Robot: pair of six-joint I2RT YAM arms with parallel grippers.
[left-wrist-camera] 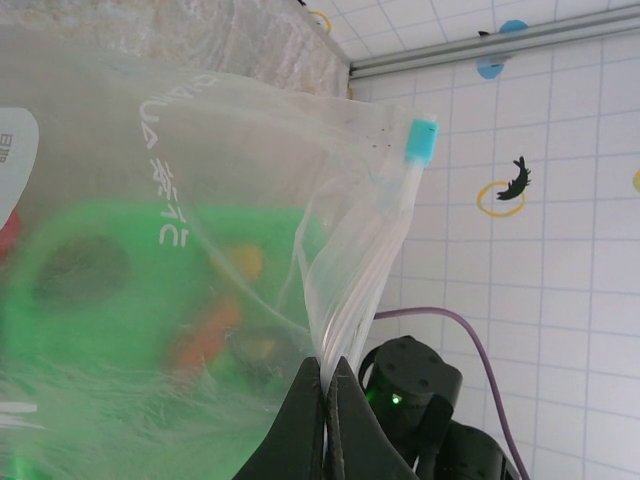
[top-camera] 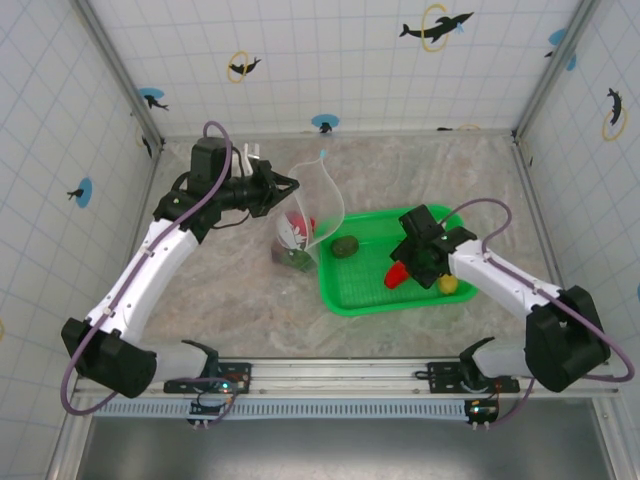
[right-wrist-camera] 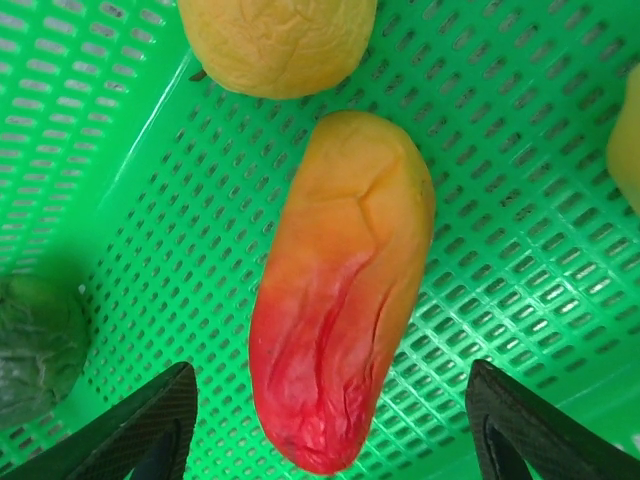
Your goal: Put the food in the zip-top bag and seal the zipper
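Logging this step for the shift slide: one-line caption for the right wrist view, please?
Open right gripper framing a red-and-orange toy fruit in the green basket, yellow fruit beyond.

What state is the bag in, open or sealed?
Open: the left gripper pinches the zipper, and the zip-top bag has its rim curved into a loop.

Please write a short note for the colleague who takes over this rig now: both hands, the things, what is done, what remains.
The left hand is shut on the zip-top bag at its rim, holding it up beside the green basket.
The right hand is open, low over the red-orange piece in the basket, not gripping yet.
Done: red and green food lies in the bag.
Left: the red-orange piece, the dark green piece and the two yellow pieces; then seal the zipper.
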